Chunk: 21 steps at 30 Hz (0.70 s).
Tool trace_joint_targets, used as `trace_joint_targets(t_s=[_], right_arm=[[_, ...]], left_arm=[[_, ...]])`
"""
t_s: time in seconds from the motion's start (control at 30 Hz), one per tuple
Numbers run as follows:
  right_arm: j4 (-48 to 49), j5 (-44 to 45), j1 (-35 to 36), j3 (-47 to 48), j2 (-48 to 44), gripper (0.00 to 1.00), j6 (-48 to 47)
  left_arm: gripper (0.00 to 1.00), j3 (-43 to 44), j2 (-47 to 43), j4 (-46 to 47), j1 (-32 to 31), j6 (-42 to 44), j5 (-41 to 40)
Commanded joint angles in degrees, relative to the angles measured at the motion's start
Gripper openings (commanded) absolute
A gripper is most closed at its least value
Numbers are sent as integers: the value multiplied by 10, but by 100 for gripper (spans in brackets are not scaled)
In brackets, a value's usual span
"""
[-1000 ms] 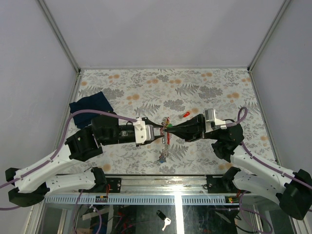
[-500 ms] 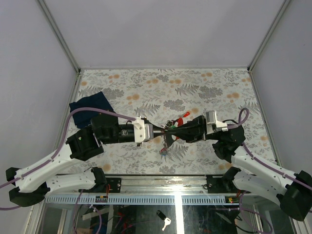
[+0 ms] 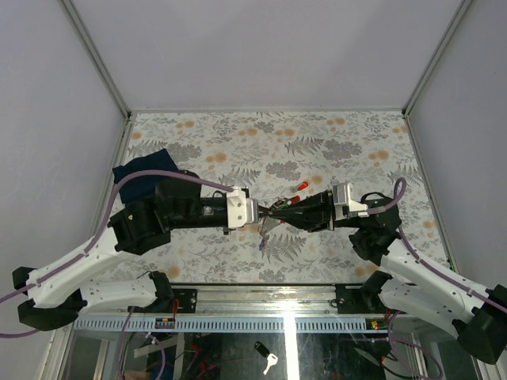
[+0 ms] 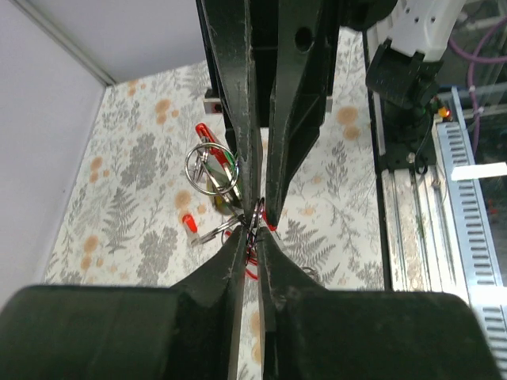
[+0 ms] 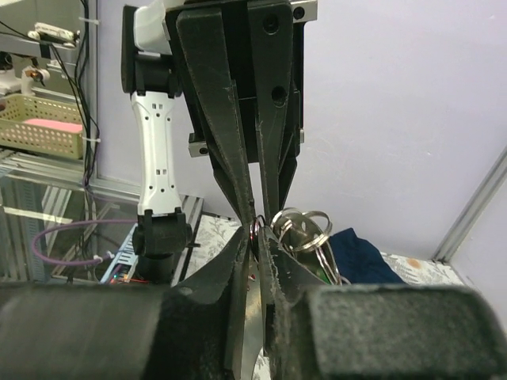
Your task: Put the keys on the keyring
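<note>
My left gripper [image 3: 264,212] and right gripper [image 3: 279,211] meet tip to tip above the table's middle. Both are shut on the keyring [image 4: 211,168], pinching its thin wire and red strap [image 4: 252,263] between them. In the left wrist view my left gripper [image 4: 255,233] comes from below and the right gripper [image 4: 260,207] from above. The metal rings [image 5: 302,225] hang beside the right gripper [image 5: 258,236]. Keys [image 3: 264,233] dangle below the tips. A green tag [image 4: 230,170] shows inside the rings. A red-tagged key [image 4: 188,223] sticks out beside them. Another red-tagged key [image 3: 302,186] lies on the table.
A dark blue cloth [image 3: 146,176] lies at the table's left; it also shows in the right wrist view [image 5: 360,252]. The metal frame rail [image 3: 261,289] runs along the near edge. Grey walls enclose the flowered table [image 3: 317,142].
My left arm has stretched further right and the right arm has levelled out. The meeting point shifted slightly and the dangling keys now hang shorter below the tips.
</note>
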Motion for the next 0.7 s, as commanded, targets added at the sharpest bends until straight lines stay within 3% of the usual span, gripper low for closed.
trace_joint_targets(t_s=[0.0, 0.27, 0.47, 0.67], right_arm=[[-99, 10, -1, 50, -20, 16, -83], [-163, -7, -1, 77, -3, 16, -117], [-273, 7, 0, 114, 4, 14, -173], [-331, 17, -1, 132, 16, 3, -198]], left_arm=[[0, 62, 27, -97, 2, 46, -25], [0, 133, 82, -170, 2, 84, -43], [0, 192, 132, -237, 1, 98, -69], [0, 227, 154, -260, 1, 106, -72]])
